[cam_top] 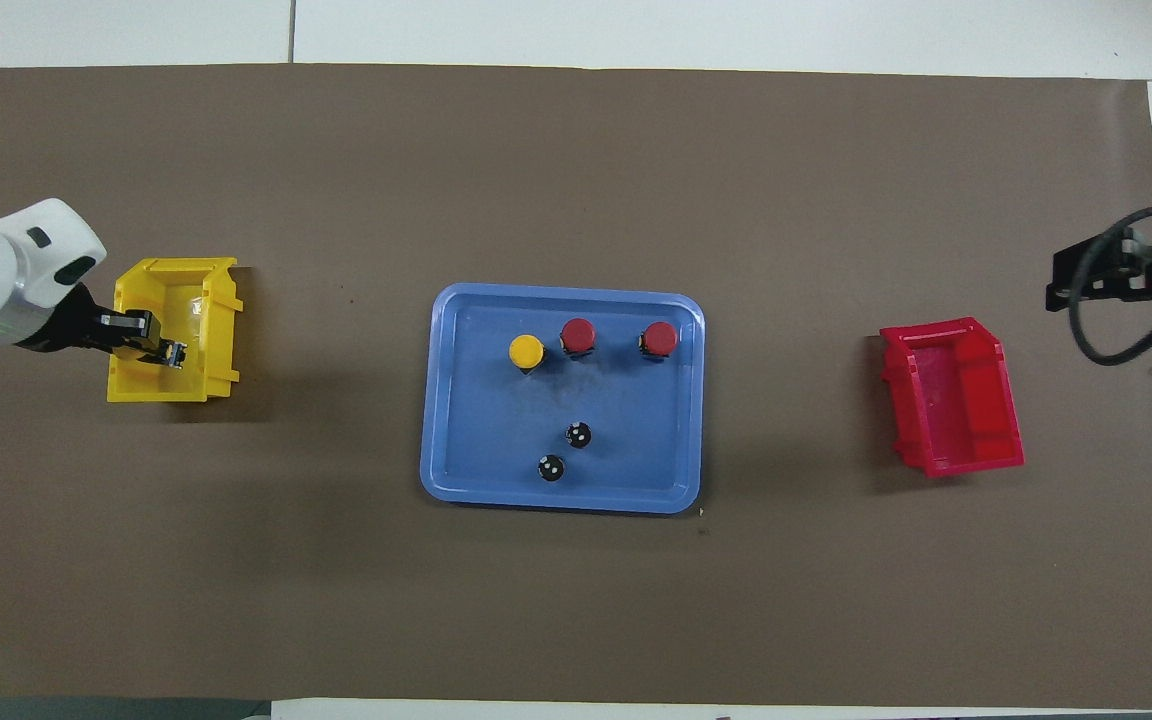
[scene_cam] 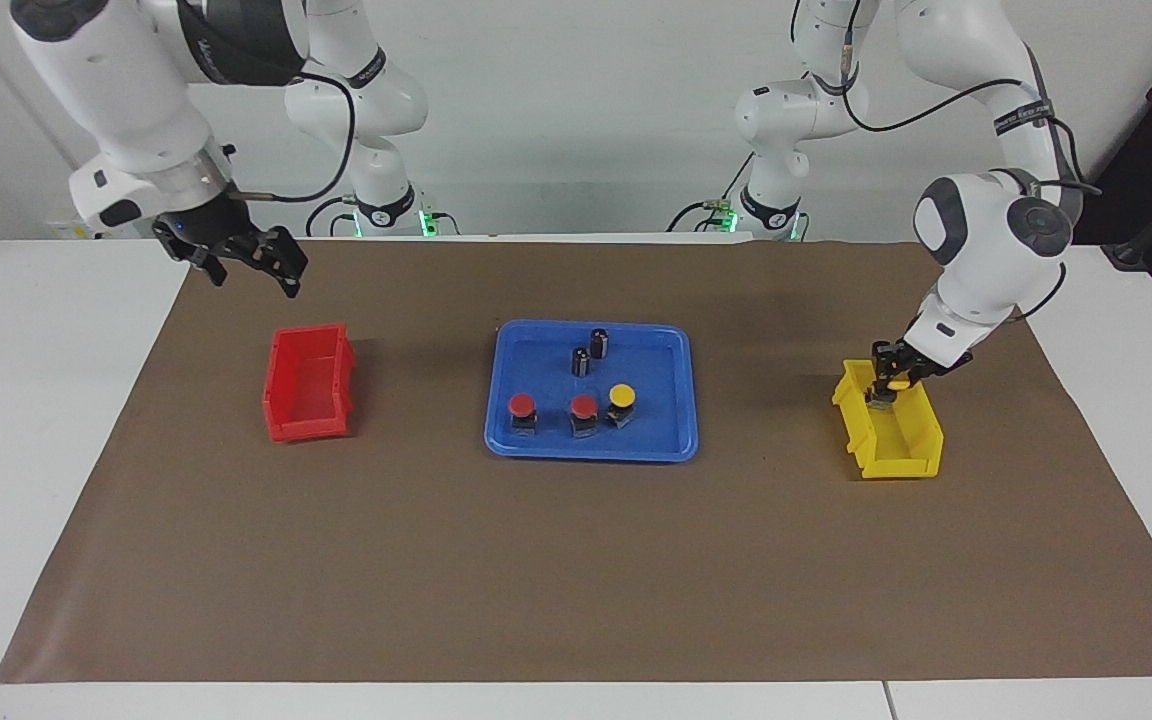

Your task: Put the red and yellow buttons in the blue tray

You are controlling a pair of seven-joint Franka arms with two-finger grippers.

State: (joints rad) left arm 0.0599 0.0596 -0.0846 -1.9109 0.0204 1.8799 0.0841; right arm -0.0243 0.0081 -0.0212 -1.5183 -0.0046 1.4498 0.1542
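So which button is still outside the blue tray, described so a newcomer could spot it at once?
Start at the yellow bin at the left arm's end of the table. The left pincer reaches down into it, and the yellow button sits in that pincer. It is the only button outside the blue tray; the tray's own yellow-capped one stands beside two red ones.

Bright, even overhead light; soft shadows beside the bins; both views sharp.
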